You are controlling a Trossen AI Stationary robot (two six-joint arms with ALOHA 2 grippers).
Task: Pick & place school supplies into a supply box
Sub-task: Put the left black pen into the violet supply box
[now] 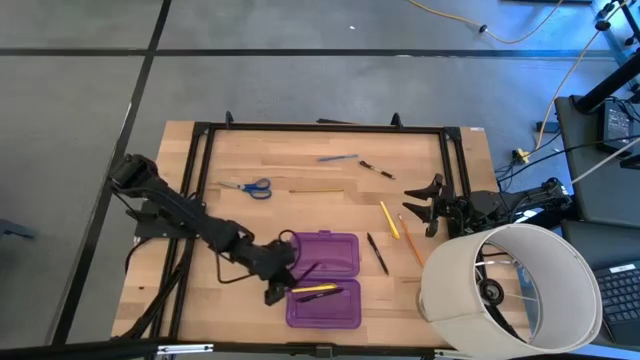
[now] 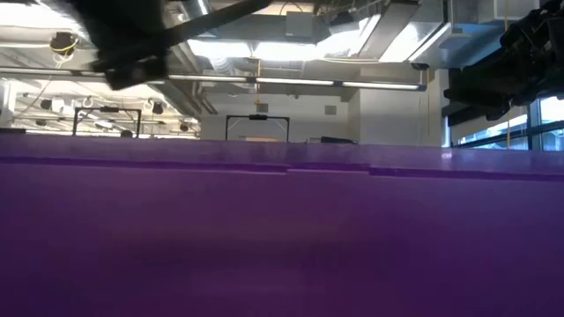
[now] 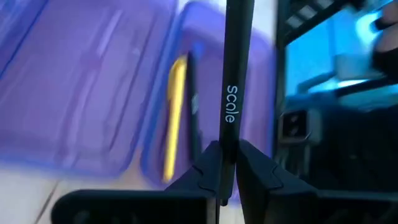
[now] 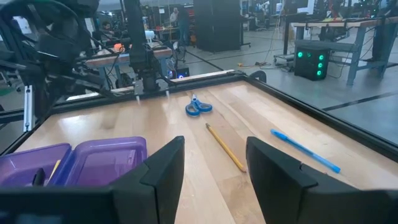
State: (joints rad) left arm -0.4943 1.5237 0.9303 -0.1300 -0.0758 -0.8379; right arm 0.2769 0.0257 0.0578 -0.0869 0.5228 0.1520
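The supply box [image 1: 323, 279] lies open near the table's near edge, and its purple wall [image 2: 282, 238] fills the low view. Its near half holds a yellow marker [image 1: 317, 289] [image 3: 175, 115] and a dark pen [image 3: 194, 118]. My left gripper [image 1: 288, 274] [image 3: 227, 152] is at the box's left edge, shut on a black pen [image 1: 307, 270]. My right gripper [image 1: 421, 205] [image 4: 214, 158] waits open at the table's right side. A yellow marker, an orange pencil and a black pen [image 1: 377, 253] lie flat right of the box. Scissors [image 1: 248, 187] [image 4: 199, 107], a blue pen [image 1: 338, 157] [image 4: 305, 149] and another pencil [image 4: 225, 146] lie farther back. My left gripper pinches the black pen near one end [image 3: 224, 177] between its two fingers. The fingers come from the table's left, slanting down. The pen sticks out ahead of them, lifted clear over the box, its printed barrel [image 3: 231, 102] above the far half.
A large white cylinder [image 1: 505, 285] lies at the table's near right corner, close to my right arm. A small black pen [image 1: 377, 170] lies near the far edge. A black frame [image 1: 320, 127] runs round the table. Bare wood shows between the scissors and the box.
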